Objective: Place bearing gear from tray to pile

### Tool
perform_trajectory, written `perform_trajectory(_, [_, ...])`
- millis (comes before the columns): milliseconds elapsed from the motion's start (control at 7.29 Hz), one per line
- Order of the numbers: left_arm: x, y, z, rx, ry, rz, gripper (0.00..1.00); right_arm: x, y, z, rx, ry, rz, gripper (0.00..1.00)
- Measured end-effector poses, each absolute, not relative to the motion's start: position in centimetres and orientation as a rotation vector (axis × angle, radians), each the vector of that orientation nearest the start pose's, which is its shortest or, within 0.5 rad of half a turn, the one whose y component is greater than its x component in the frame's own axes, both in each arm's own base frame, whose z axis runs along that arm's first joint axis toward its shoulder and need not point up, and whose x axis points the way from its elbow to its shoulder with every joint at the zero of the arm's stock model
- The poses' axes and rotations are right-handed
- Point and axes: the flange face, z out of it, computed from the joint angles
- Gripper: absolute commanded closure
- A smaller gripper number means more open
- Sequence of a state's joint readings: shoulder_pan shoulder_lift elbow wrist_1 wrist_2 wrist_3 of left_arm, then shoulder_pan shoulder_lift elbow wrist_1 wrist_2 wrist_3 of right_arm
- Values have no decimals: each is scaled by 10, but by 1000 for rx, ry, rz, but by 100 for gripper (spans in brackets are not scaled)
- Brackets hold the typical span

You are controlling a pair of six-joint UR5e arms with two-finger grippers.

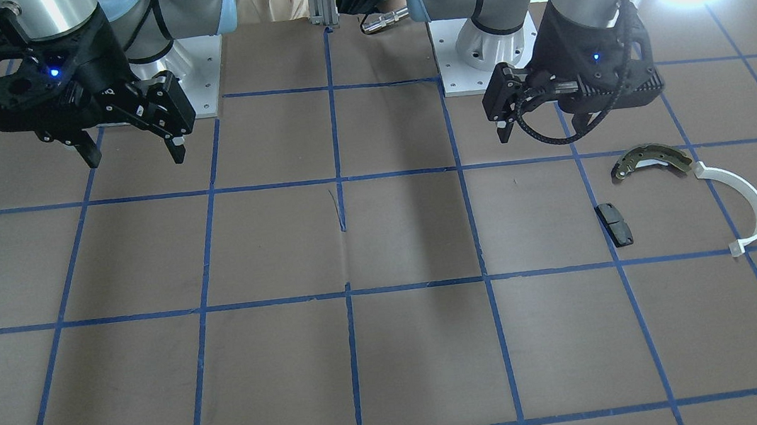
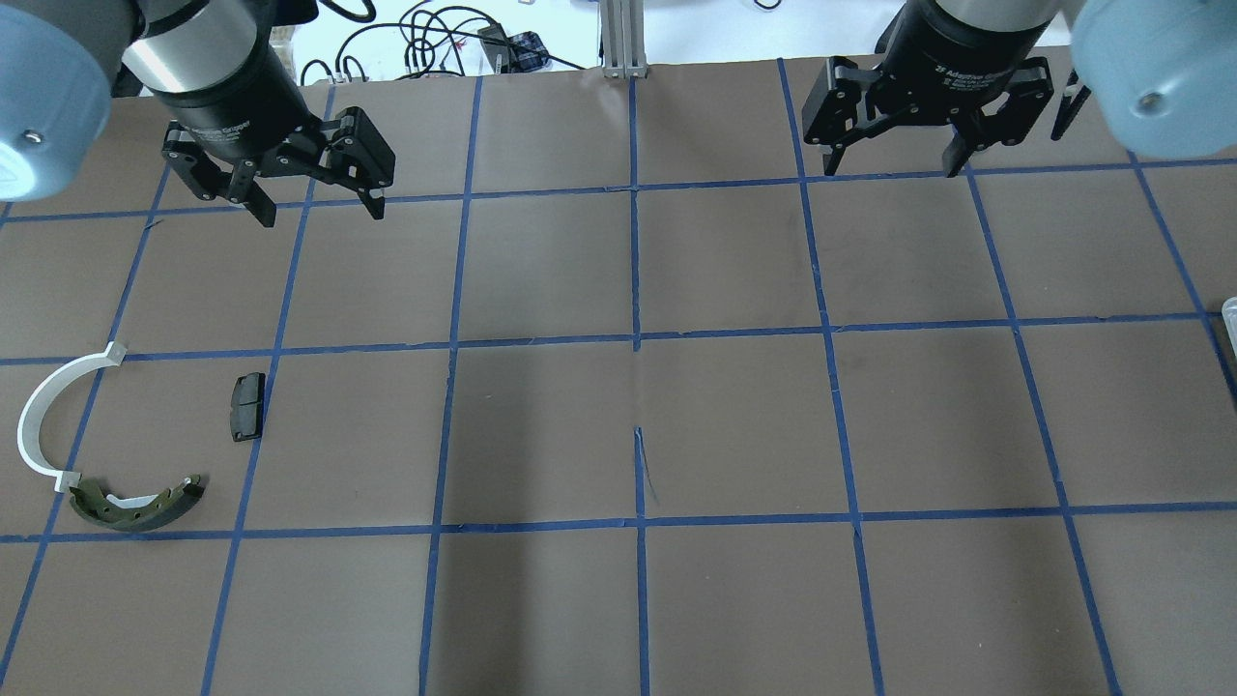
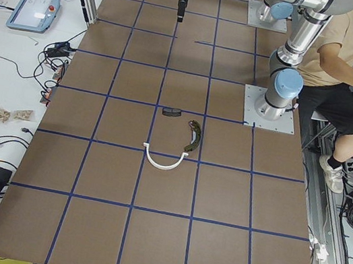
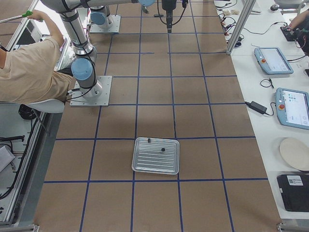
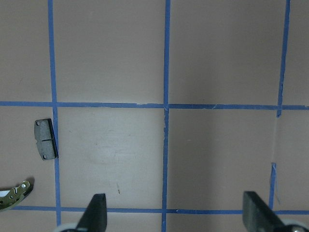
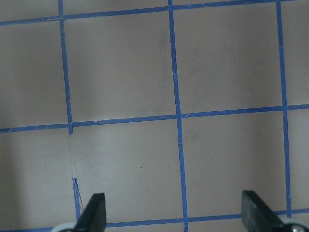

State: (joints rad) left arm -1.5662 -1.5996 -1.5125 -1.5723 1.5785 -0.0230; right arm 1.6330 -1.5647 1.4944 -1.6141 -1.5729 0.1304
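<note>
Right end effector (image 2: pixel 890 169) hangs above the bench (image 2: pixel 734 416), fingers spread wide, nothing between them. Left end effector (image 2: pixel 320 213) likewise spread and empty.

Tray (image 4: pixel 156 155) lies flat on the bench, well apart from the right end effector, off to its outer (right) side. Two small dark parts (image 4: pixel 163 149) sit on the tray's ribbed surface, near the edge facing the end effectors. They are too small to tell which one is the bearing gear.

Pile lies on the bench off the left end effector's outer side, not touching it: black pad (image 2: pixel 246 406) nearest, white arc (image 2: pixel 43 416) and brake shoe (image 2: pixel 135 505) further out, arc end just beside the shoe.

Tray is cut off to a corner in the front-facing and overhead views, whole only in the right side view. Left wrist view catches the pad and only the shoe's tip at the frame edge.
</note>
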Motion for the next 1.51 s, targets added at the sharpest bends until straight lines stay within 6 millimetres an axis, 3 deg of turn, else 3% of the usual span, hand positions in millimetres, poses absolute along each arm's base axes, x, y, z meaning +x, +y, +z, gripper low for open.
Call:
perform_trajectory(686, [-130,-507,503,-43,3134,-45,0,162,-495,525,107,3133,-154,0])
perform_trajectory(823, [-130,-507,503,-43,3134,-46,0,151,-495,522,103,3154,-110,0])
perform_trajectory(960, [-130,-507,503,-44,3134,-45,0,119,-495,523,94,3189,-44,0])
perform_trajectory(1097, [-130,-507,502,-43,3134,-44,0,70,-492,528,64,3205,17,0])
perform_trajectory(1509, [-130,-507,502,-44,3134,-43,0,-112,-470,531,-247,3165,106,0])
